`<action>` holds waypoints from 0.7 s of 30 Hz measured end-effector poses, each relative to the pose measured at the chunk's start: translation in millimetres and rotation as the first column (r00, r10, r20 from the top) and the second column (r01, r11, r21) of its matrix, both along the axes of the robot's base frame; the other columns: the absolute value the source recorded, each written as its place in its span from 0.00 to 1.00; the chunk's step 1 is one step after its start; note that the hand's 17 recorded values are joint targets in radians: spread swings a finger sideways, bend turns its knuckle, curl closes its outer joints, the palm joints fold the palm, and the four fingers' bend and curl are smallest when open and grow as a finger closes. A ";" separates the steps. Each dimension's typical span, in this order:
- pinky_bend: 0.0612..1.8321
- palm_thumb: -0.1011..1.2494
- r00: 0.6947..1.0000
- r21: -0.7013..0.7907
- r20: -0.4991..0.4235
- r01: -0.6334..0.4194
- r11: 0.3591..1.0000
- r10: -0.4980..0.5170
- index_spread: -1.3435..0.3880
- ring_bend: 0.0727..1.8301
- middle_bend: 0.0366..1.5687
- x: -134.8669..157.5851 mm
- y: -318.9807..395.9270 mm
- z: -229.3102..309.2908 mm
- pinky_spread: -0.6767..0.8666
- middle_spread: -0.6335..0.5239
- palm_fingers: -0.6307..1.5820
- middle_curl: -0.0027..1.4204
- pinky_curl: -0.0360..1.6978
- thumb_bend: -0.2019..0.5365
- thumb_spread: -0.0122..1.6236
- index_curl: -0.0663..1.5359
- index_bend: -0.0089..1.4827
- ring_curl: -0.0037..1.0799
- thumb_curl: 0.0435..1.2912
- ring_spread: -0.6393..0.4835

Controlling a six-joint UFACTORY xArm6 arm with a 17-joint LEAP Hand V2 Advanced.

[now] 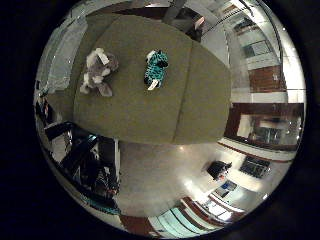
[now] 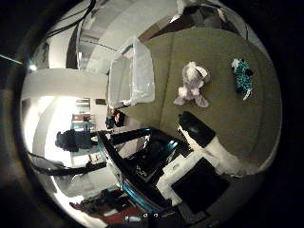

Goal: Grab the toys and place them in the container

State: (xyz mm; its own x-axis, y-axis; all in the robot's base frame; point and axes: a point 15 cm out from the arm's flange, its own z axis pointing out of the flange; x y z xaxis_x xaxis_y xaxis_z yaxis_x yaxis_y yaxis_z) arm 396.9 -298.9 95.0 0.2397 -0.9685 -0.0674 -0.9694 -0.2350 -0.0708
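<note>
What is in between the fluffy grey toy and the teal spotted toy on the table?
Nothing. In both palm views, only bare olive table cloth lies between the fluffy grey plush toy and the teal, black-spotted plush toy.

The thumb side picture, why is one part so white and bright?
Thumb side view: glare from room lights washes out the floor area beside the clear plastic container; the grey plush toy and teal spotted plush toy on the olive table stay evenly lit.

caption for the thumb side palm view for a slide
Hand raised above the olive table: grey plush toy and teal plush toy lie apart, clear container empty.
</note>
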 end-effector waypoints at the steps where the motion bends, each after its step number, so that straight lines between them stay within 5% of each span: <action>1: 0.20 0.65 1.000 -0.001 0.001 0.000 1.000 0.000 0.57 0.07 0.09 0.1 -0.1 0.5 0.66 0.58 0.36 0.19 0.09 0.25 0.71 0.29 0.14 0.21 0.30 0.72; 21: 0.19 0.64 0.999 0.001 0.007 0.033 0.999 -0.033 0.58 0.07 0.09 -2.2 -7.7 -0.7 0.66 0.58 0.36 0.20 0.09 0.25 0.71 0.28 0.14 0.21 0.29 0.72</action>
